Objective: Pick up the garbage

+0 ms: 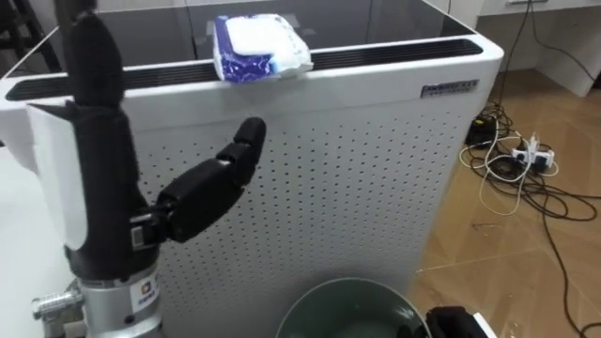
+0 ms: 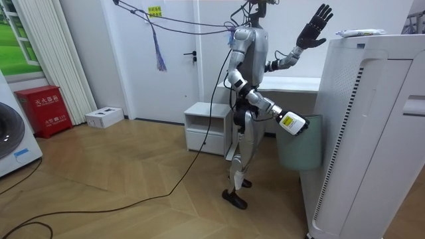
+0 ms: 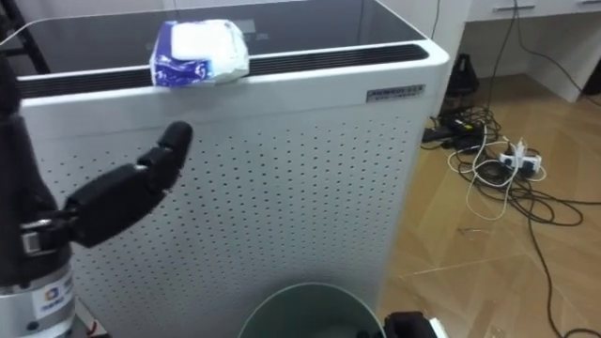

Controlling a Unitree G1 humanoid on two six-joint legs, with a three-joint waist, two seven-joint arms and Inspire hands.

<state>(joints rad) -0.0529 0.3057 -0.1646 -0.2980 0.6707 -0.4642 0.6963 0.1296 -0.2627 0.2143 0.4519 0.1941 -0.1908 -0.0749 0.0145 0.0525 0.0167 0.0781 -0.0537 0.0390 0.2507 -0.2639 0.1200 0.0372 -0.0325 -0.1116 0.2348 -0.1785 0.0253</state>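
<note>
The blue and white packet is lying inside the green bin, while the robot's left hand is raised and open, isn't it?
Not inside the green bin. The left eye view shows the packet lying on top of the white perforated cabinet, with the bin down in front of it. The left hand is raised with open fingers, as you said.

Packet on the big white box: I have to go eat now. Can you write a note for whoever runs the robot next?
Left hand: open, holding nothing, raised in front of the white box, at about the packet's height.
Right hand: low, beside the bin.
Packet: blue and white, lying on the box's top at the front edge, untouched.
Bin: green, low in front of the robot, close to the box.
Done: the robot stands at the box with the bin beside it.
Left: move the left hand to the packet, grasp it and drop it in the bin.
</note>
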